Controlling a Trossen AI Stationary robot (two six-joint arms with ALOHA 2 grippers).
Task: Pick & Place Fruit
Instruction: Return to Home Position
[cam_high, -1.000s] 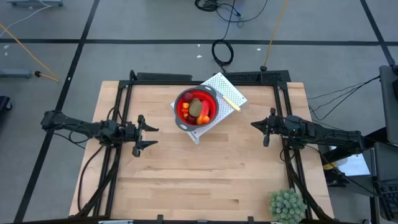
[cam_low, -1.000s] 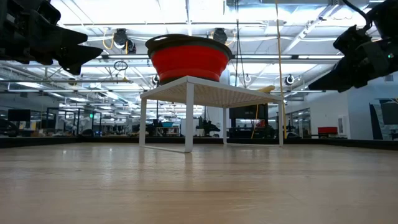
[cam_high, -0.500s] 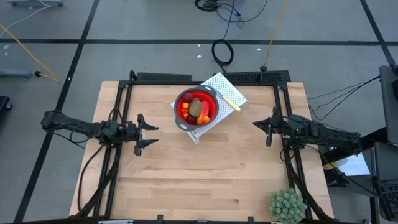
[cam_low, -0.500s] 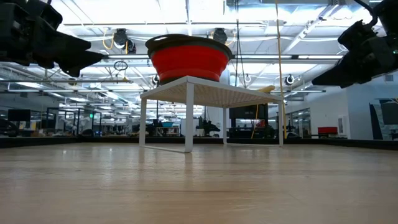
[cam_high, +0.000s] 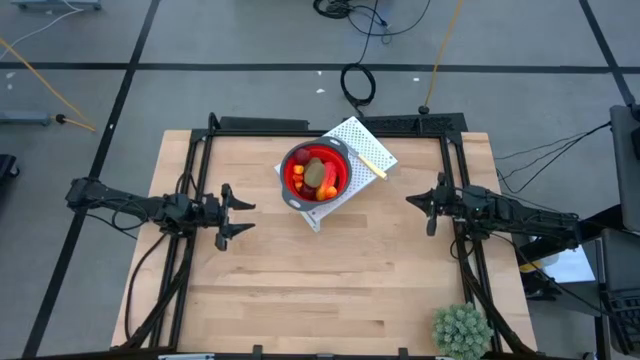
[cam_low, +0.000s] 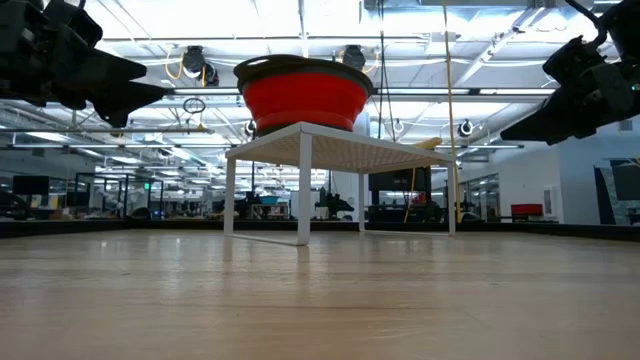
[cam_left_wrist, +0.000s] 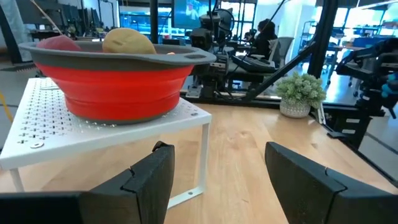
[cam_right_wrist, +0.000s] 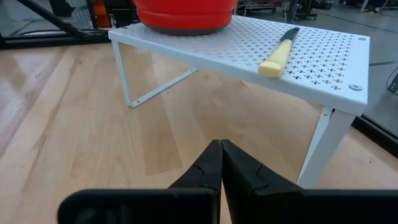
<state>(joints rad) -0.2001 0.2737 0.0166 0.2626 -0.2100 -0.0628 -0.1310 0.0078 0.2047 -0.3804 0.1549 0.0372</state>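
Observation:
The fruit (cam_high: 317, 176), a mix of orange bits, dark red balls and an olive-brown oval, lies inside the red bowl (cam_high: 342, 180), which stands on a white perforated rack (cam_high: 350, 135) at the far middle of the table. My left gripper (cam_high: 240, 217) hovers open at the table's left, pointing at the rack, with nothing between its fingers (cam_left_wrist: 149, 177). My right gripper (cam_high: 421, 208) hovers shut at the table's right, clear of the table, also facing the rack (cam_right_wrist: 323, 50).
A cream-handled knife (cam_high: 372, 162) lies on the rack beside the bowl (cam_right_wrist: 186, 12). A spiky green plant ball (cam_high: 461, 329) sits at the table's near right corner. Bare wood lies between the two grippers and across the near half of the table.
My right gripper has barely moved, staying shut. My left gripper keeps its place and stays open.

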